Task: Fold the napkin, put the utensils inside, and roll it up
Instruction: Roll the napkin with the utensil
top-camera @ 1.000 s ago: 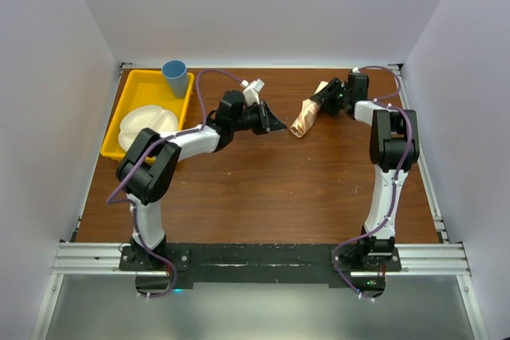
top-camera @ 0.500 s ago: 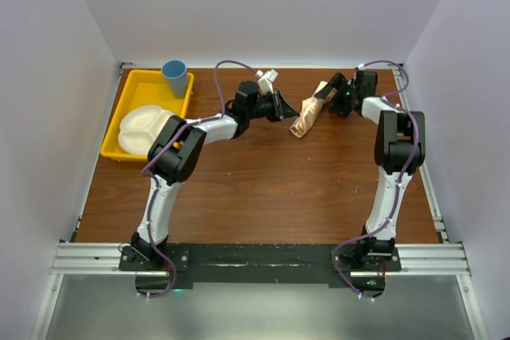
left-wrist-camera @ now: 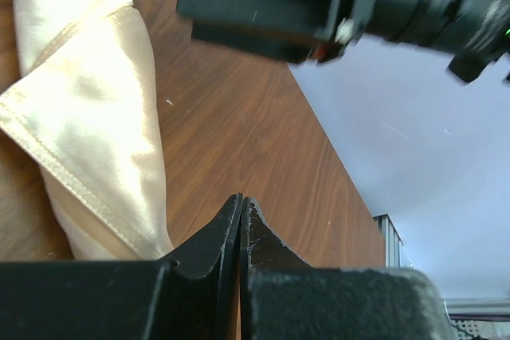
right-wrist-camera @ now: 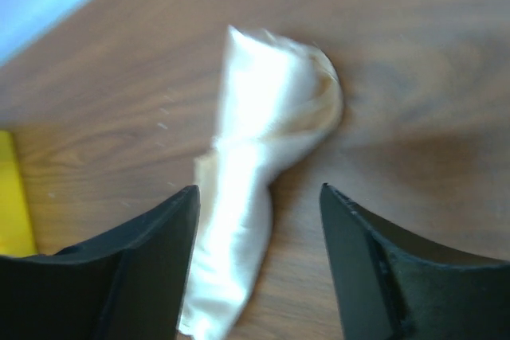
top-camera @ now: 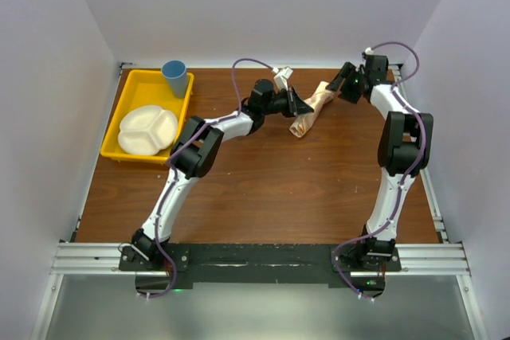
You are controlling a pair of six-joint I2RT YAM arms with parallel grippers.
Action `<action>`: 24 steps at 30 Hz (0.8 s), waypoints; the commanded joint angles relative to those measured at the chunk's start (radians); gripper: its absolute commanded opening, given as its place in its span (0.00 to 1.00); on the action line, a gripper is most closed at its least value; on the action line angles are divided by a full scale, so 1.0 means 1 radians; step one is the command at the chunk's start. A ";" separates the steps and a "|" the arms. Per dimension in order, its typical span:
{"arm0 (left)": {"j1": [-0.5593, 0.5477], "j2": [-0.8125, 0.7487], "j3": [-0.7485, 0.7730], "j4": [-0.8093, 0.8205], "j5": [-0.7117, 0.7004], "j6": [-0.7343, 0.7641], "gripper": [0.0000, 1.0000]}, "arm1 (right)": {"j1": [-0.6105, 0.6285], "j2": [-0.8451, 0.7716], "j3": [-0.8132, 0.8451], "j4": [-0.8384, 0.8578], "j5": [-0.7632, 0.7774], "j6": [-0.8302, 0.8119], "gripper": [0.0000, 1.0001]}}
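Observation:
The napkin (top-camera: 306, 122) lies as a rolled peach bundle at the back of the table, slanting from upper right to lower left. My left gripper (top-camera: 303, 107) is shut with nothing between its fingers. Its tips hover over the roll. In the left wrist view the napkin (left-wrist-camera: 88, 117) lies left of the closed tips (left-wrist-camera: 241, 201). My right gripper (top-camera: 339, 84) is open just beyond the roll's far end. In the right wrist view the napkin (right-wrist-camera: 255, 157) lies on the wood ahead of the spread gripper (right-wrist-camera: 258, 189). The utensils are hidden.
A yellow tray (top-camera: 132, 87) at the back left holds a white divided plate (top-camera: 147, 129), and a blue cup (top-camera: 174, 76) stands at its far corner. White walls close in the table at the back and on both sides.
My left arm has stretched further right, up to the rolled napkin. My right gripper has let go of the roll's far end, opened and drawn back toward the rear right corner.

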 commanded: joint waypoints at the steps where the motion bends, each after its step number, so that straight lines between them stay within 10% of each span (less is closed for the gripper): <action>1: -0.016 0.030 0.073 0.015 0.022 -0.003 0.04 | 0.022 0.028 0.108 0.012 -0.074 -0.031 0.59; 11: -0.019 0.066 0.094 -0.032 0.031 0.009 0.04 | 0.062 0.179 0.188 0.137 -0.267 0.030 0.30; 24: -0.013 0.090 0.185 -0.129 0.011 -0.018 0.04 | 0.047 0.219 0.148 0.179 -0.303 0.042 0.22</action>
